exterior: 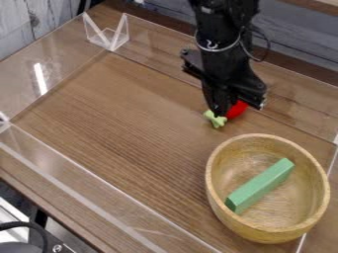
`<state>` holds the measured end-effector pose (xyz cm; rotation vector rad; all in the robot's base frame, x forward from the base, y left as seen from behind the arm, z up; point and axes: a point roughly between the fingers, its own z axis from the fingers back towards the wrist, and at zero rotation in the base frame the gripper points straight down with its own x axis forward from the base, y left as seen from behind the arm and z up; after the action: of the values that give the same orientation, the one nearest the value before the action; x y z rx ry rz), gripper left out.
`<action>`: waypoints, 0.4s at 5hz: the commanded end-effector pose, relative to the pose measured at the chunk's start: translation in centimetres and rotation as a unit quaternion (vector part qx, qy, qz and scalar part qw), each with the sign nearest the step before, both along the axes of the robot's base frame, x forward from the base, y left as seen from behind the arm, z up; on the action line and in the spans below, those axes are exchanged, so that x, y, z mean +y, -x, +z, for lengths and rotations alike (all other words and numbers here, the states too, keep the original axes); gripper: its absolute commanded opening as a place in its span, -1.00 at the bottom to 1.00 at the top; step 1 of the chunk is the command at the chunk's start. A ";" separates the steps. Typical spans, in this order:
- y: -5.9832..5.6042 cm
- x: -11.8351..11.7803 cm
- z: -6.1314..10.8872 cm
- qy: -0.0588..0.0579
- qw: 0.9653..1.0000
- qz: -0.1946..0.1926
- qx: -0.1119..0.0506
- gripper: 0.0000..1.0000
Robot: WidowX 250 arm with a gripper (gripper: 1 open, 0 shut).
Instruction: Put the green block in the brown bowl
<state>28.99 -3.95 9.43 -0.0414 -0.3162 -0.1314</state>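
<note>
Shows the green block [260, 186] inside the bowl [287, 214], lying lengthwise on a slant, with one end toward the upper right of the view and the other toward the lower left. Has the bowl, round and light brown with a thick rim, standing on the wooden table [113, 124] at the lower right. Reaches in from the top of the view with the black arm [224, 32], pointing downward, beyond the bowl and well apart from the block. Holds the jaws closed together, narrow, near the red thing [239, 106] and its small green stub [215, 120]; cannot tell from this angle whether touching either. Partly hides the red thing behind the lower part of the arm, leaving the stub visible on the left side. Includes, at the upper left, a clear container [107, 32] with pale edges, well apart from the bowl. Shows a dark cable [43, 237] curving through the lower left corner.
</note>
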 end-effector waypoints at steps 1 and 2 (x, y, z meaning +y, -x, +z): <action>-0.8 0.1 0.7 -0.001 1.000 0.002 -0.018 -1.00; -0.9 0.3 0.4 -0.003 1.000 0.004 -0.015 -1.00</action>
<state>29.15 -3.81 8.51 -0.0337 -0.2965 -0.1276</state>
